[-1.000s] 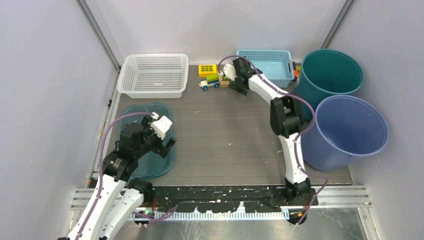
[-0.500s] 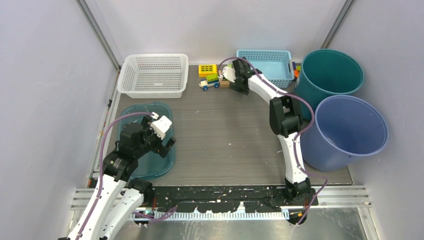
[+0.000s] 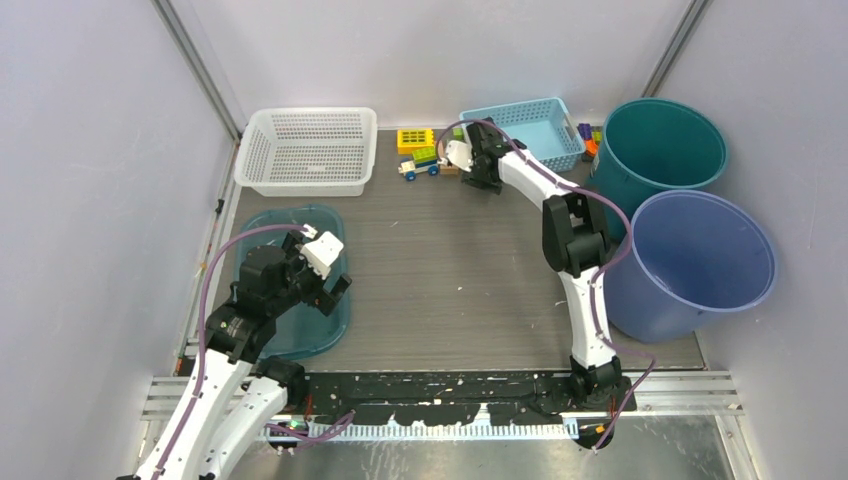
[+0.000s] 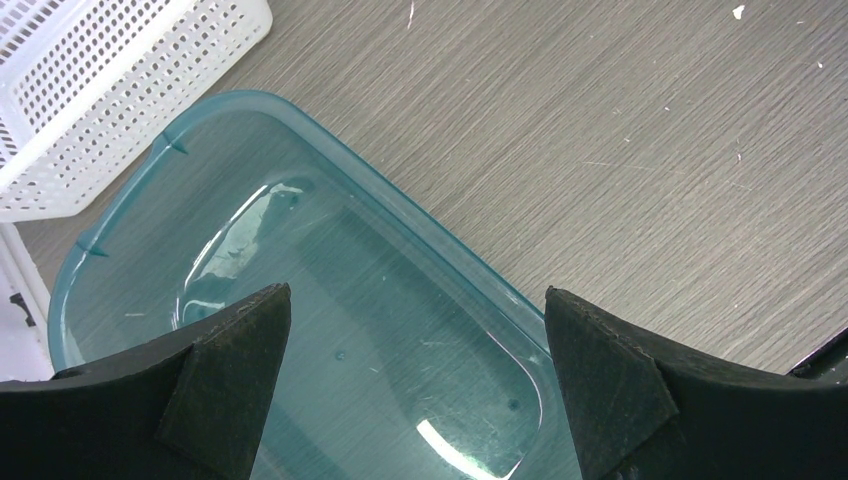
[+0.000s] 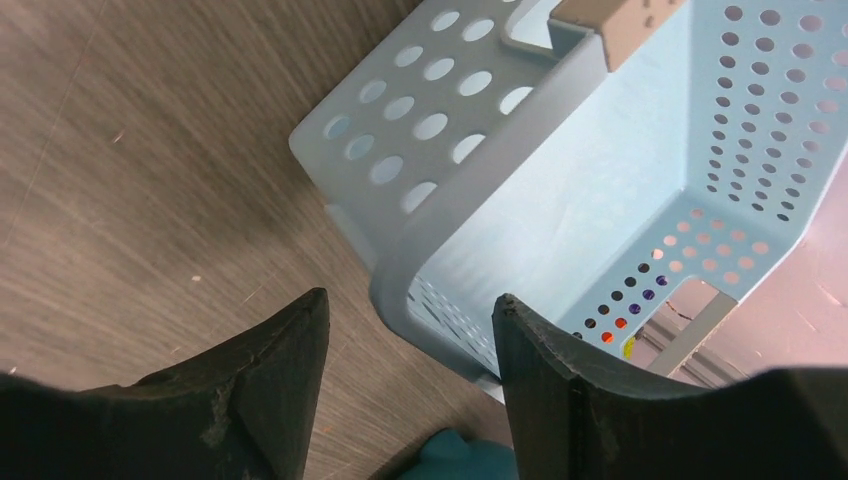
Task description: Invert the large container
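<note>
A light blue perforated basket point(image 3: 530, 128) stands at the back of the table, skewed and tipped. In the right wrist view its near rim and corner point(image 5: 440, 250) lie between my right gripper's point(image 5: 410, 298) open fingers, close against the right finger point(image 5: 560, 380). That gripper point(image 3: 480, 176) is at the basket's left front corner. A shallow clear teal container point(image 3: 272, 226) lies upright at the front left. My left gripper point(image 3: 335, 290) hovers open and empty above it; its floor point(image 4: 330, 300) shows between the fingers.
A white mesh basket point(image 3: 308, 150) is at the back left. A toy block truck point(image 3: 420, 155) stands beside the blue basket. A green bucket point(image 3: 660, 140) and a blue bucket point(image 3: 695, 260) line the right side, with small blocks point(image 3: 590, 135) to the right of the basket.
The blue basket has shifted left and turned askew, uncovering more of the small blocks beside the green bucket. The right gripper moved slightly with it. The left arm has not moved.
</note>
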Controlling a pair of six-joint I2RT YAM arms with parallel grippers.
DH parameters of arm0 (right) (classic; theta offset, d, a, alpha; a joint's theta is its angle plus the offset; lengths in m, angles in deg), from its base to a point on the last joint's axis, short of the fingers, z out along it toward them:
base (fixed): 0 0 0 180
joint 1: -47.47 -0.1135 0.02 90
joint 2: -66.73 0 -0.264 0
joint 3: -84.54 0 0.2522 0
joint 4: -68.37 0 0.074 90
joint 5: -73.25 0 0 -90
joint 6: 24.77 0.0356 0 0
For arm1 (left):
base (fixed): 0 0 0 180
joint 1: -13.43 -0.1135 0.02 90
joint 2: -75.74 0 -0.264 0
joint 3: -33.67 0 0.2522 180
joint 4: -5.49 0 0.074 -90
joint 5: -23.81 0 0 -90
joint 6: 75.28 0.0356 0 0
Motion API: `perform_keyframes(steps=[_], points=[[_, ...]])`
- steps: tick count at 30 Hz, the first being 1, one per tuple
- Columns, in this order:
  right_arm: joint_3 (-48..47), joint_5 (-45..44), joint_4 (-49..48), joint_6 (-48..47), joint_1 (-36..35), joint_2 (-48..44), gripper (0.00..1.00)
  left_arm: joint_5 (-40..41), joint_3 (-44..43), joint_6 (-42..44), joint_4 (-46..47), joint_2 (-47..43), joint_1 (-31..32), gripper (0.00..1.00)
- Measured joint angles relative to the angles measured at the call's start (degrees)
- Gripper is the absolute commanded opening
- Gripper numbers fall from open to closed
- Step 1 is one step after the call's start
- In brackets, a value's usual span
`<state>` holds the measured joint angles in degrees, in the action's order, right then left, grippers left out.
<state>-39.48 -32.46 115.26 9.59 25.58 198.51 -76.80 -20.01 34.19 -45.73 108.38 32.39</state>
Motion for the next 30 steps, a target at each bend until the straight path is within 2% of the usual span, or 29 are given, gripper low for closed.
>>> perform_keyframes(steps=[9, 22, 30], points=[[2.16, 0.35, 2.60, -0.13, -0.22, -2.78, 0.53, 0.00, 0.00, 0.00, -0.02, -0.15, -0.22, 1.00], [6.25, -5.60, 0.24, 1.99, -0.87, -4.79, 0.36, -0.15, 0.00, 0.00, -0.04, -0.55, -0.24, 1.00], [6.86, -8.44, -0.70, 5.20, -1.36, -4.87, 0.35, -0.31, 0.00, 0.00, -0.09, -0.55, -0.39, 1.00]])
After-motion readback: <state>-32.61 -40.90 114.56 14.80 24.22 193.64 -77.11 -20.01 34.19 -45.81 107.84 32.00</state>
